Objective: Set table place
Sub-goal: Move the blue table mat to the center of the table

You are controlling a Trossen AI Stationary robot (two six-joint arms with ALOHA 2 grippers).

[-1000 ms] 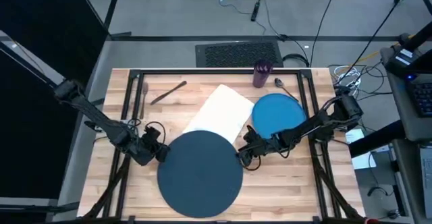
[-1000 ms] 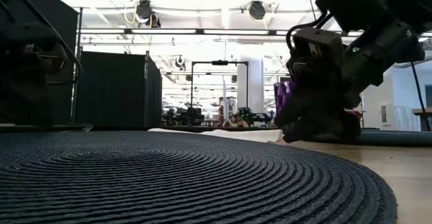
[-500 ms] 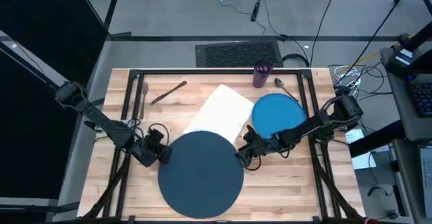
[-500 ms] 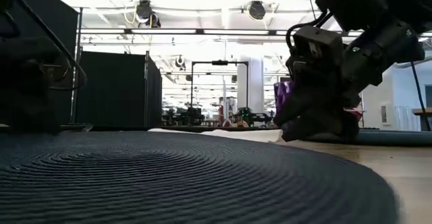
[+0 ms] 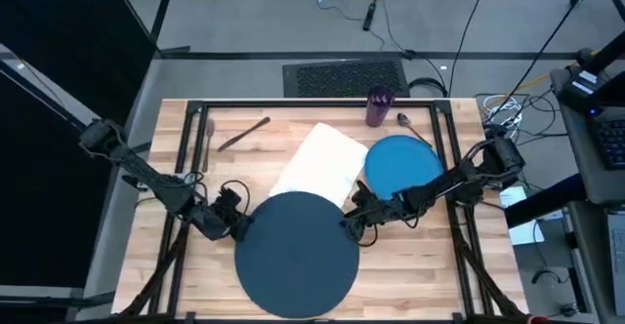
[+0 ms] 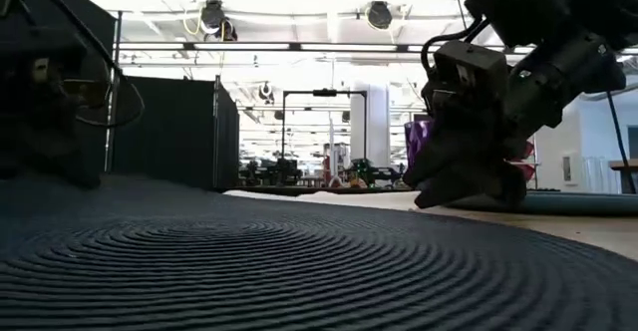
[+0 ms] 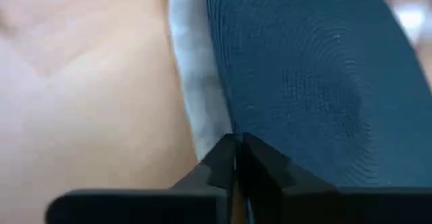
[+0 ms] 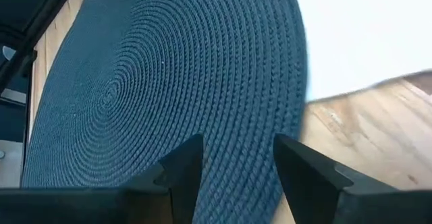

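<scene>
Plank table (image 5: pixel 293 129) fills mid-frame above grey floor; a bright hall shows behind in the low view. Left gripper (image 5: pixel 237 228) pinches the mat (image 5: pixel 298 254) at lower centre, lifting its left edge; right gripper (image 5: pixel 352 222), fingers spread, overlaps its right edge. The mat partly hides the napkin (image 5: pixel 320 163).

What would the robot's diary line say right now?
left claw: shut on navy mat edge | right claw: open at mat | plate: waiting

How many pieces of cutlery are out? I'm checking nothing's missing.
3: fork near the table's far-left edge, knife right of it, spoon right of the purple cup.
</scene>
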